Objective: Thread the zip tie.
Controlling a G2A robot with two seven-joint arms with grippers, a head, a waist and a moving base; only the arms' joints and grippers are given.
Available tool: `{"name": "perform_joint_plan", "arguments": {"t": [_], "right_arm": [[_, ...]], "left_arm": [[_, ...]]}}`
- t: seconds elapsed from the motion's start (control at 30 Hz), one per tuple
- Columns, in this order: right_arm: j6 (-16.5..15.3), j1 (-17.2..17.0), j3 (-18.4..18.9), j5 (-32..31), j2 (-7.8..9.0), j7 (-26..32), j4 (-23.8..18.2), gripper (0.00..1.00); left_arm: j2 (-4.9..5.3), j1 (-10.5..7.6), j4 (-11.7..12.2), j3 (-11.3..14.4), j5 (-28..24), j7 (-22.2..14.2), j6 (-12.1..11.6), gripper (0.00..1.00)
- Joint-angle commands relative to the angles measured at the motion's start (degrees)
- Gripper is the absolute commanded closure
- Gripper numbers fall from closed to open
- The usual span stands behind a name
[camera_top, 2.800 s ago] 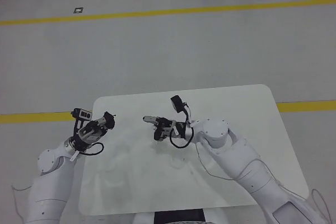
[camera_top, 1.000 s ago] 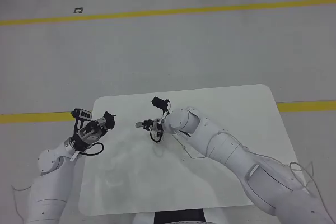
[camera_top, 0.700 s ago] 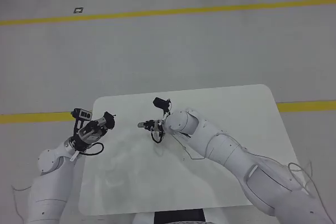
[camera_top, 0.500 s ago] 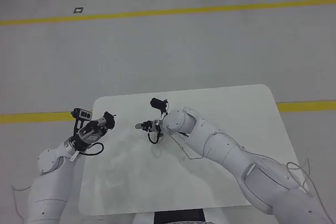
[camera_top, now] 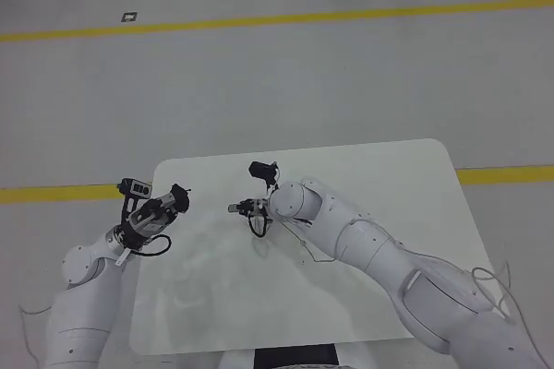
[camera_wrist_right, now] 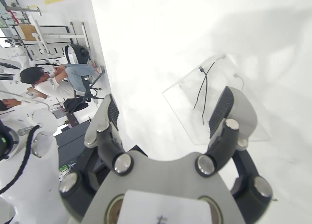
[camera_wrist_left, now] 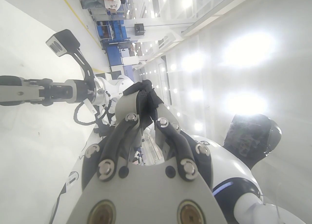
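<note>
Two black zip ties (camera_wrist_right: 204, 86) lie crossed in a clear flat tray (camera_wrist_right: 182, 103) on the white table (camera_top: 369, 175). My right gripper (camera_wrist_right: 168, 94) hangs open above the table just short of the tray, nothing between its fingers. From above, the right gripper (camera_top: 234, 208) sits over the table's left-centre and points toward the left arm. My left gripper (camera_wrist_left: 145, 93) is shut, its black-padded tips pressed together; whether anything is held there is not visible. Seen from above, the left gripper (camera_top: 178, 196) stays over the table's left edge. The right gripper (camera_wrist_left: 12, 93) also shows beyond it.
The table's left edge (camera_wrist_right: 97, 34) runs close behind the tray. Yellow floor lines (camera_top: 258, 18) cross the floor beyond and beside the table.
Since 2.8 s ago the right arm has swung its gripper a little left and toward the table's left side; over the last second it only jitters slightly. The left arm has not moved.
</note>
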Motion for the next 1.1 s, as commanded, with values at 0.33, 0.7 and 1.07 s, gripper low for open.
{"name": "perform_joint_plan", "arguments": {"t": [0.33, 0.7, 1.07], "right_arm": [[0.0, 0.3, 0.7, -3.9, -2.25, 1.6, 3.2, 0.75], [0.0, 0.1, 2.7, -7.8, -4.0, 3.0, 5.7, 0.84], [0.0, -0.8, 5.4, -13.1, -5.42, 4.2, 7.5, 0.82]], "left_arm": [[0.0, 0.0, 0.0, 0.0, 0.0, 0.0, 0.0, 1.0], [0.0, 0.0, 0.0, 0.0, 0.0, 0.0, 0.0, 1.0], [0.0, 0.0, 0.0, 0.0, 0.0, 0.0, 0.0, 1.0]]}}
